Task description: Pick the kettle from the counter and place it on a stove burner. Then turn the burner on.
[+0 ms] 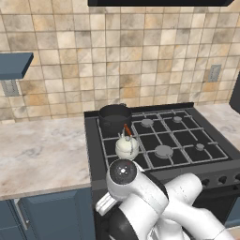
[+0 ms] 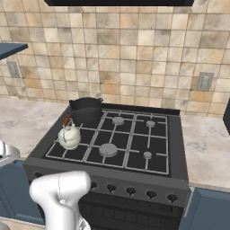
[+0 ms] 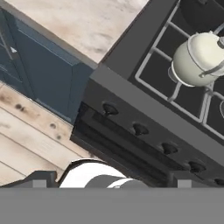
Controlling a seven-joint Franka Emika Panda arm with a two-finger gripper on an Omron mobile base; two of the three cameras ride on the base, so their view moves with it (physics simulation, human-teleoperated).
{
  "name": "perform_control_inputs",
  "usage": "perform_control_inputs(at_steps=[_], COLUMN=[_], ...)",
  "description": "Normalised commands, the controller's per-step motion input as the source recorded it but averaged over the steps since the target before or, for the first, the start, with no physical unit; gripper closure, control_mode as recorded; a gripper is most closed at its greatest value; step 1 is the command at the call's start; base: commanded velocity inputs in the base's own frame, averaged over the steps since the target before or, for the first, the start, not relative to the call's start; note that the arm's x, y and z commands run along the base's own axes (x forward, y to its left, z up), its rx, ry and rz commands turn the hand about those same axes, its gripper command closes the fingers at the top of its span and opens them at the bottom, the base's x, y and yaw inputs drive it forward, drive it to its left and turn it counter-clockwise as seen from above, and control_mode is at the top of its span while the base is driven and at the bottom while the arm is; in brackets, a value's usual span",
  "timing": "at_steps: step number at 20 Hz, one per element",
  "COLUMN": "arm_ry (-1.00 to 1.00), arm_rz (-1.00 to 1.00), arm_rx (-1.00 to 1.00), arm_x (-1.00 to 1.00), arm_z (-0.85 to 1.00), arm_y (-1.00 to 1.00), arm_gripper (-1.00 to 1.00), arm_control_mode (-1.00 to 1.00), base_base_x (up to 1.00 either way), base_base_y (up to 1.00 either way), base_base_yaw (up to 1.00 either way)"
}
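Kettle [image 1: 126,147]: round, glossy cream; seated on black barred grate [image 1: 187,136].

One kettle [image 1: 126,146], one pot [image 1: 114,117] — several knobs [image 2: 130,191].

You see the small cream-white kettle with its orange-red handle [image 2: 69,136] standing on the near-left grate of the black gas stove [image 2: 175,134], just in front of the larger dark grey pot [image 2: 86,110].

White arm [image 1: 154,197] folded low before base
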Motion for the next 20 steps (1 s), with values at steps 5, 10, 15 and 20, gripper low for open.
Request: perform_control_inputs(at_steps=[5, 10, 15, 20], arm_ry=[-0.03, -0.31, -0.47, -0.45], arm_rz=[0.2, 0.19, 0.13, 0.08], arm_rx=[0.07, 0.42, 0.66, 0.8], arm_x=[-0.31, -0.15, -0.18, -0.07], arm_z=[-1.0, -1.0, -1.0, -0.99], arm_y=[-0.05, -0.69, -0.81, -0.71], arm_gripper=[-1.0, -1.0, -1.0, -1.0], arm_control_mode=[-1.0, -1.0, -1.0, -1.0], base_base_x=[0.0, 0.0, 0.0, 0.0], base_base_y=[0.0, 0.0, 0.0, 0.0], base_base_yaw=[0.0, 0.0, 0.0, 0.0])
